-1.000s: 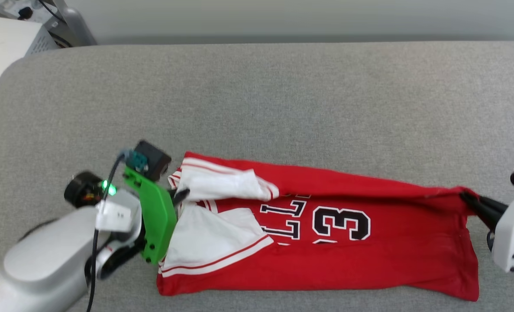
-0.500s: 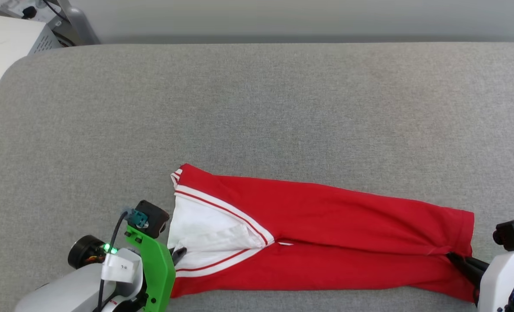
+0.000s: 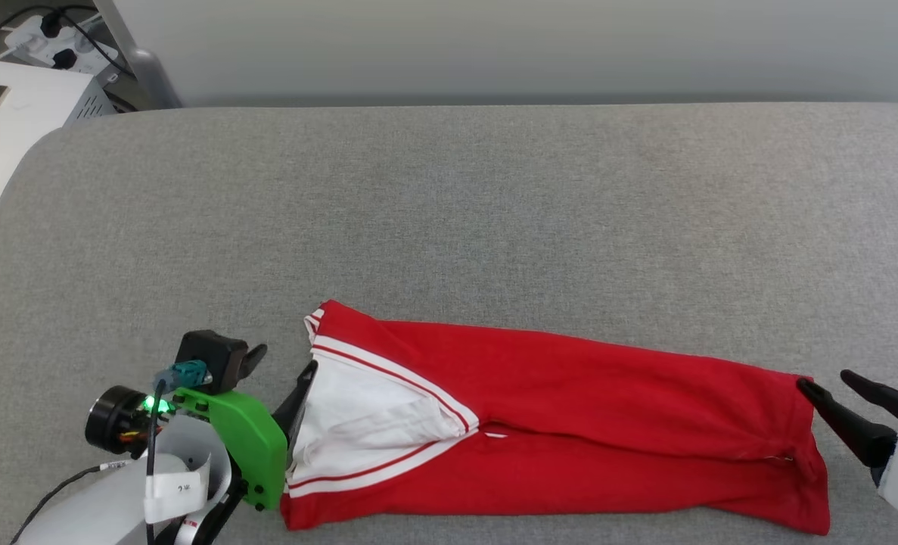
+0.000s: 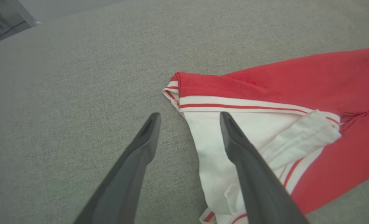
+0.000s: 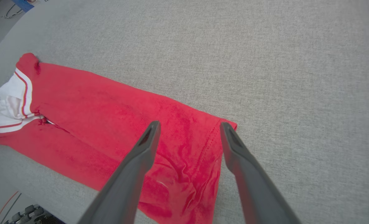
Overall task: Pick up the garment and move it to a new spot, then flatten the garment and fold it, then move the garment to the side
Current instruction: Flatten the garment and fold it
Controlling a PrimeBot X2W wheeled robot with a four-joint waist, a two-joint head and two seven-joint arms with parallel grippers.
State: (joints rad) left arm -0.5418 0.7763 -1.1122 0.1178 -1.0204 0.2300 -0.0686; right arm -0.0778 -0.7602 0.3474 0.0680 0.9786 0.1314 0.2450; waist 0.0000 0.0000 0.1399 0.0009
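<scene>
A wide grey fabric-covered desk (image 3: 494,189) carries the work, and most of its surface stretches bare beyond the garment's far side.

The red jersey-style T-shirt with white sleeves, the garment (image 3: 607,424), lies doubled into a long narrow band. Its near side runs close along the desk's front edge, with the collar end to the robot's left and the hem end to its right. No lettering shows on the upper face.

The pale left arm comes in low at the garment's collar end. The left hand (image 3: 282,362) is released, its dark fingers spread and holding nothing. In the left wrist view one finger (image 4: 234,140) hangs over the white cloth and the other over bare desk just beside the garment.

The right hand (image 3: 827,381) is likewise released at the garment's hem end. In the right wrist view its fingers straddle the far hem corner.

The white sleeve (image 3: 365,424) sits bunched on top at the collar end, its red-striped trim (image 3: 388,371) slanting across.

The lengthwise fold looks laid and let go. The next move probably calls for fresh grips at one end, to carry it over the other while keeping the loose sleeve tucked in.
</scene>
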